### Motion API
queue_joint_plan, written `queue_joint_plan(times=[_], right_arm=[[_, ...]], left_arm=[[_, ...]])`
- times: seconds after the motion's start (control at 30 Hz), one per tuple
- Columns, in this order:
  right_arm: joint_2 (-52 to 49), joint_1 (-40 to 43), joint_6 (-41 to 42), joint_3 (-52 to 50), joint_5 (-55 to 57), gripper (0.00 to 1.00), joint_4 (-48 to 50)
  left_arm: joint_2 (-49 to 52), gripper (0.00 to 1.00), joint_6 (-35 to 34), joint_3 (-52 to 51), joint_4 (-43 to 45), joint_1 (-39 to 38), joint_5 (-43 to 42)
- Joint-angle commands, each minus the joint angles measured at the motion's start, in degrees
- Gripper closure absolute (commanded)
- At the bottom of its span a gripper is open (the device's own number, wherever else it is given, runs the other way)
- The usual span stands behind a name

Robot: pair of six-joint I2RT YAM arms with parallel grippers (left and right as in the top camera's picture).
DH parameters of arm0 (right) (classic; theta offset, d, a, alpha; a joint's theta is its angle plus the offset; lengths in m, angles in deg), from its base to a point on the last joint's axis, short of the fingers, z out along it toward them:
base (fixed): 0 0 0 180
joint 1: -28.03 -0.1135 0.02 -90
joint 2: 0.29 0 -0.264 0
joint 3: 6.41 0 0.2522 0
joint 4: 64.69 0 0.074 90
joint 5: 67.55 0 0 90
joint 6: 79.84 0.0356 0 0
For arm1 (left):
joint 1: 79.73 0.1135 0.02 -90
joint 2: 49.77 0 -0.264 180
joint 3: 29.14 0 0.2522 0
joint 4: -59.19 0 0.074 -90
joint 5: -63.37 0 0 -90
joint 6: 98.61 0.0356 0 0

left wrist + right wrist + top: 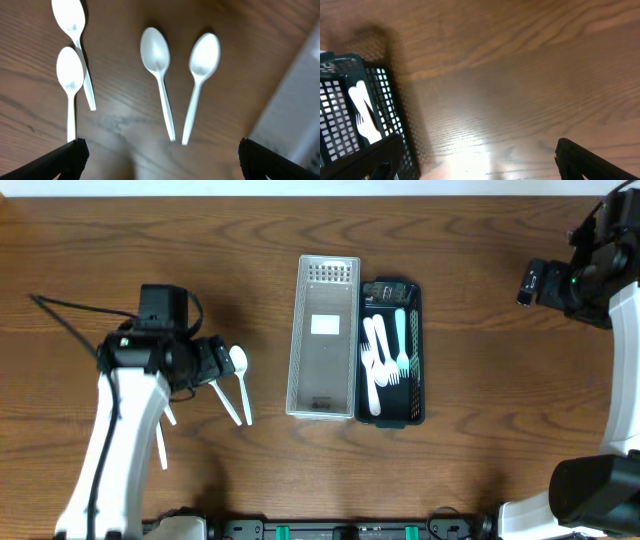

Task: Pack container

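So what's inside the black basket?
In the black basket lie white forks and one light-blue fork. At its far end sits something dark, too unclear to name. Anything under the forks is hidden.

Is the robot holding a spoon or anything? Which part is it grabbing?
Nothing is held. The left pincer is open by the spoons, and the right pincer is open over the table beside the basket.

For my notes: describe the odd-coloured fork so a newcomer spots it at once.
On the table, find the dark basket beside the grey tray, on its right in the overhead view. Among its white forks, the teal fork lies nearest the right wall, the only coloured one.
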Motion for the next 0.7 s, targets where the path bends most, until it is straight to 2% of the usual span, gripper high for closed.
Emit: queue_joint_plan(times=[0.0,0.33,0.67], right_arm=[[-0.2,0.2,-1.2,-2.3,-2.9,0.01,0.7],[-0.2,0.2,-1.2,-5.6,-2.8,0.01,2.3],[-0.2,0.2,-1.2,-5.6,-2.8,0.01,2.3]], left_arm=[[5.1,0.02,-3.7,0.8,1.1,1.2,0.0],[18.6,0.02,-4.1,-0.7,6.2,1.3,0.0],[24.0,0.02,-1.3,-5.1,12.6,1.3,-0.2]])
